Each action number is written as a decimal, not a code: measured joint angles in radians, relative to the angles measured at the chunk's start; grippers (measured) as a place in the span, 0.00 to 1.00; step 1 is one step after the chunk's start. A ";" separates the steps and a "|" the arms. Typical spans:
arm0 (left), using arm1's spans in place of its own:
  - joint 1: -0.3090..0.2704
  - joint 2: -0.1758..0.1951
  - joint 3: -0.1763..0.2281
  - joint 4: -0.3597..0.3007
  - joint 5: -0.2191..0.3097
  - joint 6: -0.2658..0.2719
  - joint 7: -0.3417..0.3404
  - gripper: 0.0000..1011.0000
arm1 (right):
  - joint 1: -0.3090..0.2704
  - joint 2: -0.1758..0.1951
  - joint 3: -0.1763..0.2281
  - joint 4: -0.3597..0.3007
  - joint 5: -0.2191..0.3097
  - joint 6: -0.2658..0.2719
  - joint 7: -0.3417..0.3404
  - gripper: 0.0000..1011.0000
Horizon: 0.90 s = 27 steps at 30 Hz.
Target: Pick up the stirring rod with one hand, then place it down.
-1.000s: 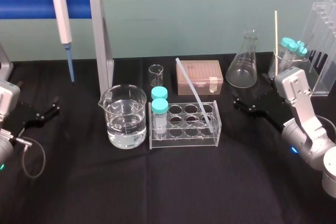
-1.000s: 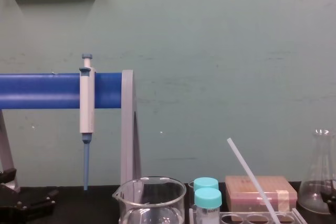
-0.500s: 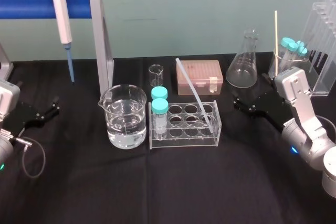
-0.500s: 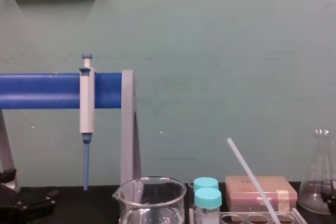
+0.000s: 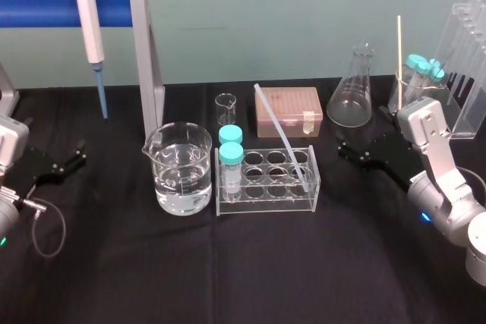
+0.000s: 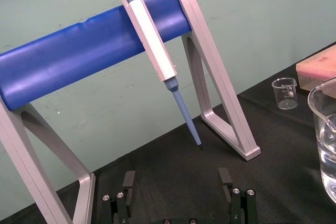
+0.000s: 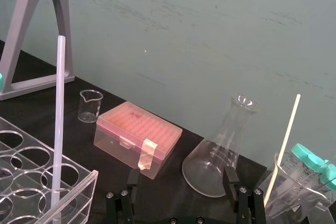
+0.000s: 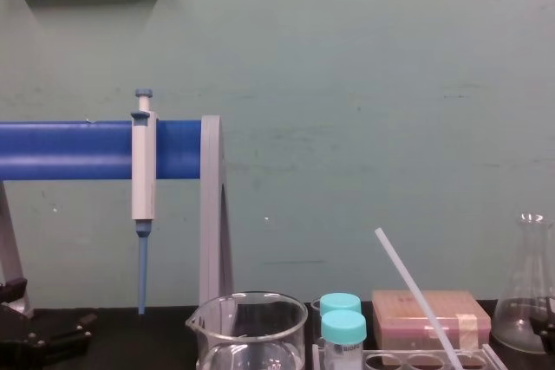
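The stirring rod [image 5: 281, 136] is a thin white translucent stick. It leans tilted in a hole of the clear tube rack [image 5: 266, 201] at mid-table, its upper end pointing toward the back left. It also rises from the rack in the right wrist view [image 7: 59, 114] and the chest view [image 8: 416, 296]. My right gripper [image 5: 345, 149] hovers open to the right of the rack, just in front of the flask [image 5: 351, 89], with nothing between its fingers [image 7: 229, 174]. My left gripper [image 5: 76, 155] rests open and empty at the far left edge, its fingers [image 6: 128, 179] wide apart.
A beaker of water [image 5: 181, 168] stands left of the rack, which holds two teal-capped tubes [image 5: 230, 158]. Behind are a small beaker [image 5: 225, 108] and a pink box [image 5: 288, 110]. A pipette [image 5: 89, 13] hangs on the blue stand. A cream stick [image 5: 399, 51] stands at the back right.
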 joint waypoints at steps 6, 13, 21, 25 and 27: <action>0.000 0.000 0.000 0.000 0.000 0.000 0.000 0.99 | 0.000 0.000 0.000 0.000 0.000 0.000 0.000 0.99; 0.000 0.000 0.000 0.000 0.000 0.000 0.000 0.99 | -0.008 -0.007 0.029 -0.005 0.017 -0.045 0.037 0.99; 0.000 0.000 0.000 0.000 0.000 0.000 0.000 0.99 | 0.005 -0.008 0.024 -0.010 0.035 -0.128 0.163 0.99; 0.000 0.000 0.000 0.000 0.000 0.000 0.000 0.99 | 0.033 -0.019 0.007 0.009 0.041 -0.156 0.235 0.99; 0.000 0.000 0.000 0.000 0.000 0.000 0.000 0.99 | 0.051 -0.029 -0.001 0.023 0.044 -0.167 0.271 0.99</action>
